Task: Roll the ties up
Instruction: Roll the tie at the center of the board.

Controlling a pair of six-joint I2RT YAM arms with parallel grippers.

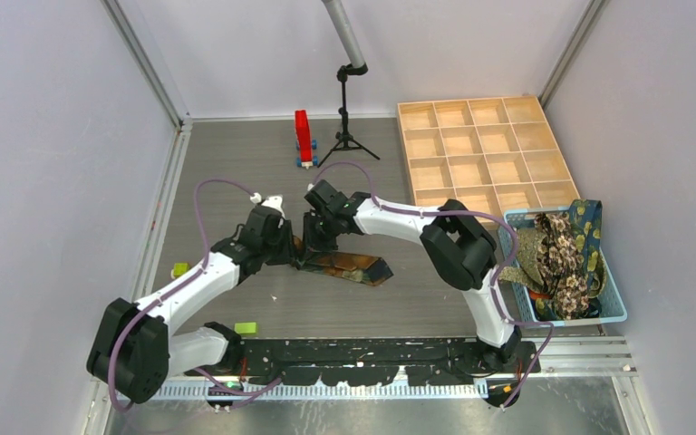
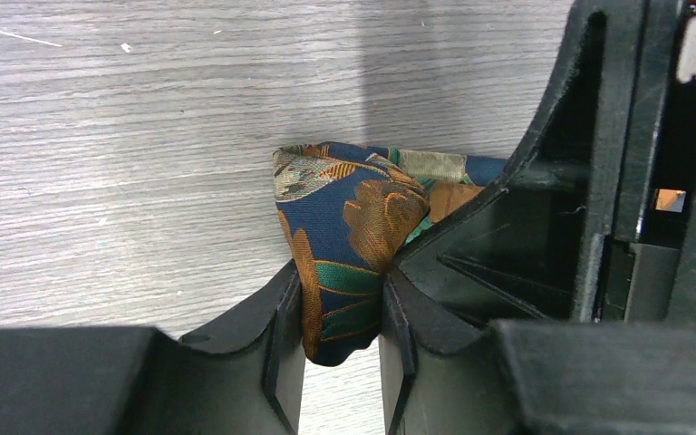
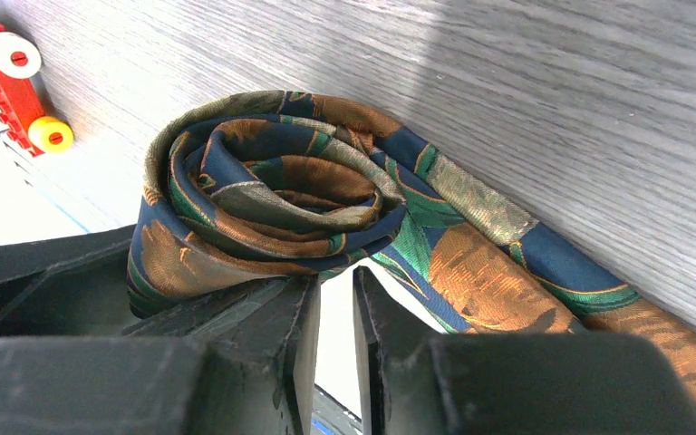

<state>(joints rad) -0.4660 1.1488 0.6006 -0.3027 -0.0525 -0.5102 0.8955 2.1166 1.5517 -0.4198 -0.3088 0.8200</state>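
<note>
Here: tie [image 3: 272, 195] part-rolled on table [image 1: 236, 163], pinched at fold by left fingers [image 2: 281, 349]; right fingers [image 3: 297, 335] narrowly apart beside roll, hold undeterminable.

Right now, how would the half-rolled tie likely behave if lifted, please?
The tie would probably droop: it folds limply in the left gripper. Its loose coil looks apt to unroll, and its sheen suggests slipperiness.

One part-rolled tie [image 1: 353, 265], one basket [image 1: 580, 322], one tray [image 1: 467, 128], two green blocks [image 1: 246, 327]
</note>
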